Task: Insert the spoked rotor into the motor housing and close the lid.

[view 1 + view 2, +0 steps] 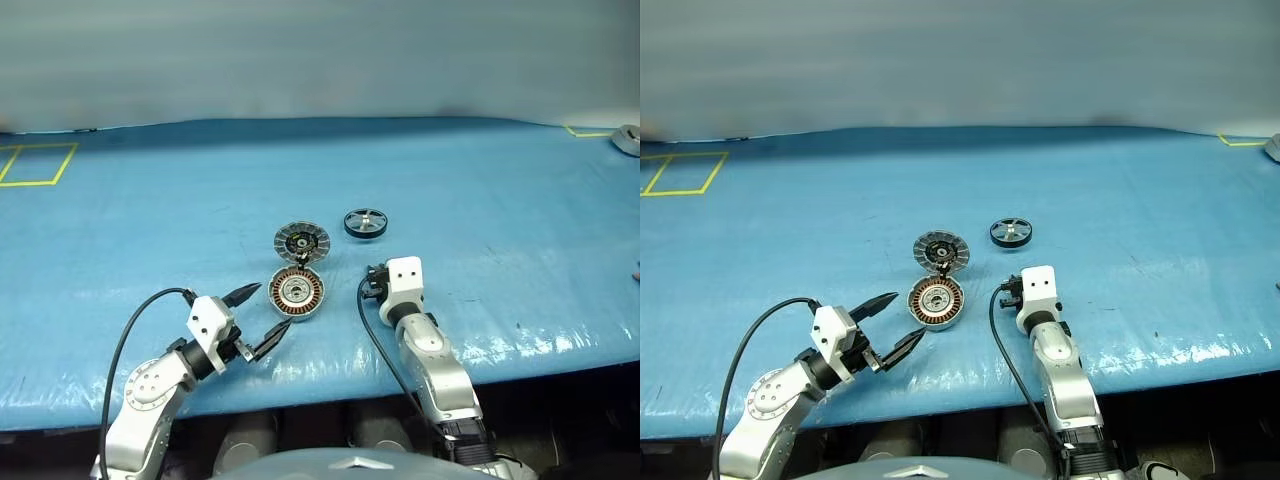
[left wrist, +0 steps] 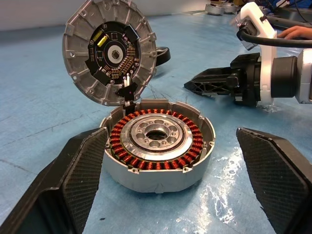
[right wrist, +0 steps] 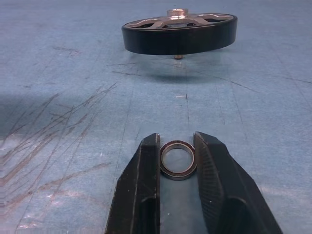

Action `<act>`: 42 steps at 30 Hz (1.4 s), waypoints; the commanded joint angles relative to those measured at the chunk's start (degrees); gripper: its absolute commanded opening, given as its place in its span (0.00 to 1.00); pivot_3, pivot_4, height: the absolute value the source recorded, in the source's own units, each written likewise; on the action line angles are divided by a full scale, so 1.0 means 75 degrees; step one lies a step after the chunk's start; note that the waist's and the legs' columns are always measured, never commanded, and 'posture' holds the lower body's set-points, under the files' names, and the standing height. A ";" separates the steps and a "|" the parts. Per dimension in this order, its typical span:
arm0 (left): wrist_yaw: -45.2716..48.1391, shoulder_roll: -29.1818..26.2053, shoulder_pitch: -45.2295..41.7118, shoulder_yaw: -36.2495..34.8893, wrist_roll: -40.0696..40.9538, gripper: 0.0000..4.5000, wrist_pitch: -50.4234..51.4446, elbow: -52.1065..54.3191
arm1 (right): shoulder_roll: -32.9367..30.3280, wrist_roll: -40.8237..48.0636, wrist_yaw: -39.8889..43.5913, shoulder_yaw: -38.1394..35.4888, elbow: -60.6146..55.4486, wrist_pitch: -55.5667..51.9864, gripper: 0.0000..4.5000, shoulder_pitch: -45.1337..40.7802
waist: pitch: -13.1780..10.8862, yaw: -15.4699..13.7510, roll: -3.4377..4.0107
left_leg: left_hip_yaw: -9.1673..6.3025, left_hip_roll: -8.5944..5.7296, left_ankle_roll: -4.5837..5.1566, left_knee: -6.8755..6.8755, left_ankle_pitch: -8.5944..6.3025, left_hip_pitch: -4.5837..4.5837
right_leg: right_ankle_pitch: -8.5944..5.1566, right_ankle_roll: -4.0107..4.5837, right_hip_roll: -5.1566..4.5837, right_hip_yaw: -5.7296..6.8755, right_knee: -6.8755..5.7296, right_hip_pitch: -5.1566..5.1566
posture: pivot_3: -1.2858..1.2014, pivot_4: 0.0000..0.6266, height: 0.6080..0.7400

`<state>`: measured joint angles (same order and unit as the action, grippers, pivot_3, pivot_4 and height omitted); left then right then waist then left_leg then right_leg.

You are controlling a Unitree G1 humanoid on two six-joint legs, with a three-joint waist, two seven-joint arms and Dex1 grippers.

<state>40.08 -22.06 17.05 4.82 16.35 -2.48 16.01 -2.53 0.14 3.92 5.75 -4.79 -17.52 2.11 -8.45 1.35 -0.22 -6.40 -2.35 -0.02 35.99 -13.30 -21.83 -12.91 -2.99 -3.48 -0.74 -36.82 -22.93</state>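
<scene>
Between right tool (image 3: 176,146) fingers: small ring (image 3: 178,159); spoked rotor (image 3: 179,32) beyond.

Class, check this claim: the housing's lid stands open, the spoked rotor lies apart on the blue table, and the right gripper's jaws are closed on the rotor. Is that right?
Not quite. The right gripper has its jaws closed on a small metal ring, not the spoked rotor, which sits untouched beyond it, as the right wrist view shows. The lid does stand open over the motor housing.
</scene>
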 commanded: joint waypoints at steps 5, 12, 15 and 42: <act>-0.0092 -0.0034 0.0077 -0.0108 -0.0027 1.00 -0.0109 0.0072 | -0.1149 0.0028 0.1131 0.0924 -0.2611 -0.1956 0.15 0.1200 | -0.0002 -0.0034 0.0002 | -0.0007 -0.0003 0.0002 -0.0011 -0.0007 -0.0001 | -0.0017 -0.0005 -0.0003 0.0000 0.0002 -0.0001 | 0.52 0.24 1.00; -0.0211 0.0002 -0.0005 -0.0084 -0.0230 1.00 -0.0345 -0.0064 | -0.2152 0.1107 0.2474 0.1141 -0.5116 -0.3773 0.15 -0.0273 | -0.0077 0.0007 -0.0002 | -0.0004 0.0007 0.0000 0.0000 -0.0008 -0.0005 | -0.0017 -0.0007 -0.0006 0.0001 -0.0006 -0.0008 | 0.52 0.24 1.00; -0.0235 0.0051 -0.0047 -0.0065 -0.0265 1.00 -0.0384 -0.0119 | -0.2215 0.1372 0.2709 0.1543 -0.5311 -0.4268 0.15 -0.0921 | -0.0083 -0.0038 -0.0018 | -0.0018 0.0003 0.0000 -0.0006 -0.0008 -0.0010 | -0.0017 -0.0007 -0.0001 0.0018 0.0000 -0.0008 | 0.52 0.24 1.00; -0.0457 0.0189 0.0064 -0.0015 -0.0305 1.00 -0.0496 -0.0086 | -0.0976 0.0934 0.2199 0.2607 -0.2225 -0.3239 0.15 -0.1482 | -0.0081 -0.0017 -0.0016 | -0.0015 -0.0008 0.0002 0.0017 -0.0027 -0.0097 | 0.0027 -0.0030 0.0001 0.0016 -0.0006 -0.0093 | 0.52 0.24 1.00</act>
<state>36.43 -20.64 17.55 4.67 13.61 -5.48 13.67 -10.23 7.05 20.23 25.86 -21.02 -42.49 -8.83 -9.06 1.23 -0.35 -6.51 -2.42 0.00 36.12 -13.50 -22.55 -12.71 -3.22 -3.48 -0.62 -36.88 -23.61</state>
